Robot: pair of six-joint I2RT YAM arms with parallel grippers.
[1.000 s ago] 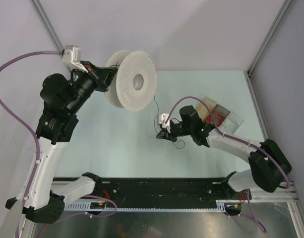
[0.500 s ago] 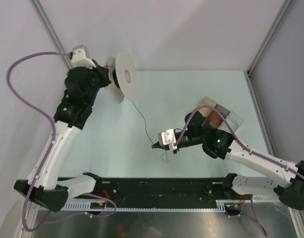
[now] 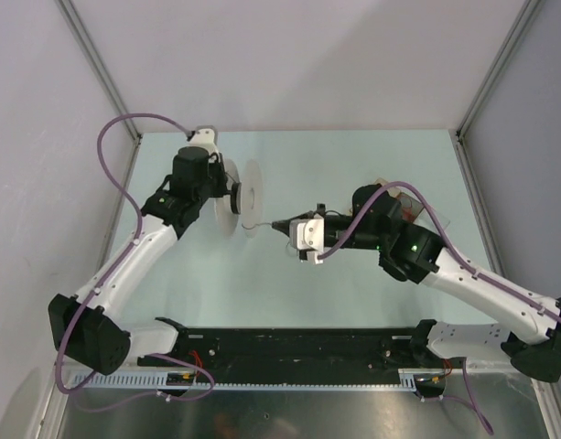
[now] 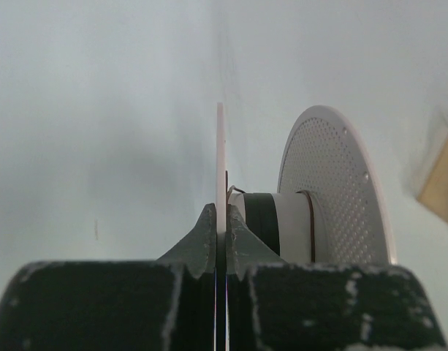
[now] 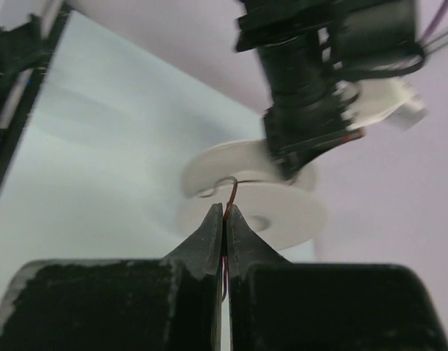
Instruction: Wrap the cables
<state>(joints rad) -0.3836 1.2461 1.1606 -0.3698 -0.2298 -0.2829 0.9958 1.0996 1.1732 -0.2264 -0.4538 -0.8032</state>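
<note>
The white perforated spool (image 3: 252, 194) hangs edge-on above the table's middle. My left gripper (image 3: 227, 189) is shut on the rim of one flange (image 4: 220, 161), and the other flange (image 4: 333, 190) stands to the right. A turn of the thin brown cable (image 4: 309, 227) lies on the hub. A short span of cable (image 3: 259, 224) runs from the spool to my right gripper (image 3: 280, 225). That gripper (image 5: 224, 213) is shut on the cable (image 5: 232, 191), just in front of the spool (image 5: 260, 208).
A clear box (image 3: 417, 203) with an orange-red coil sits behind the right arm. A black rail (image 3: 298, 343) runs along the near edge. Purple arm cords (image 3: 124, 128) loop above the left arm. Walls and metal posts (image 3: 481, 91) close in the back and sides.
The left arm has swung the spool from the back-left corner down toward the middle, turning it edge-on. The right gripper moved up to the spool, and the cable span between them shortened.
</note>
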